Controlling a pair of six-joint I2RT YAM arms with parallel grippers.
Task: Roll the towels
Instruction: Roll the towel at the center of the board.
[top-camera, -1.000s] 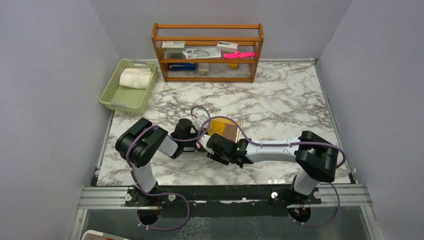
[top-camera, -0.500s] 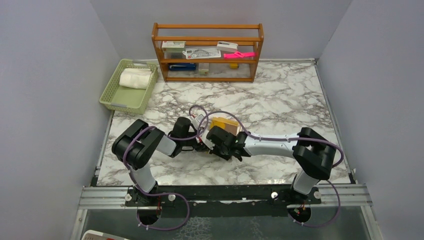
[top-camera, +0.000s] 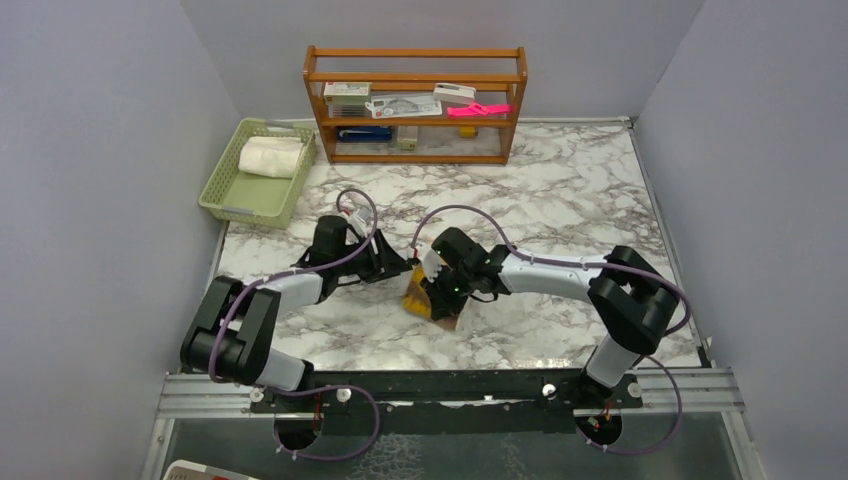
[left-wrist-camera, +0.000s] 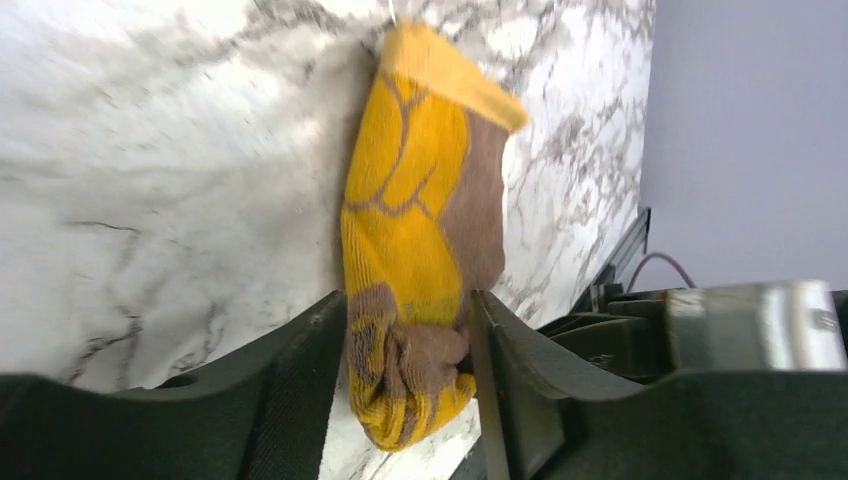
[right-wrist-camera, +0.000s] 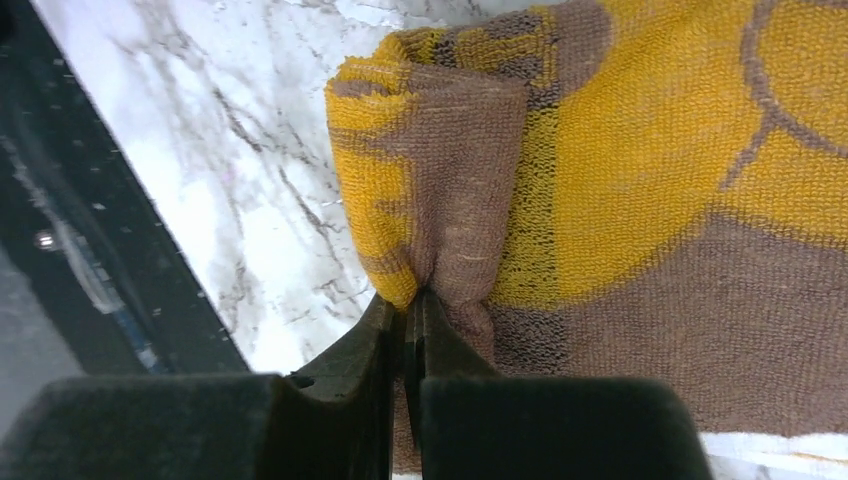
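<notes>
brown towel (right-wrist-camera: 620, 230) — mustard-yellow patches | cream towel (top-camera: 270, 157) — plain | basket (top-camera: 243, 190) green | table (top-camera: 560, 200) white, grey-veined marble

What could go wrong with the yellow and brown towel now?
1. The right gripper pinches only a small fold of the brown towel, so that fold might slip out.
2. The left gripper stands open, so nothing else holds the bunched-up cloth, and it could flop apart.

black-and-white arms (top-camera: 545, 275), purple cables (top-camera: 455, 210), black fingers (left-wrist-camera: 290, 400).
</notes>
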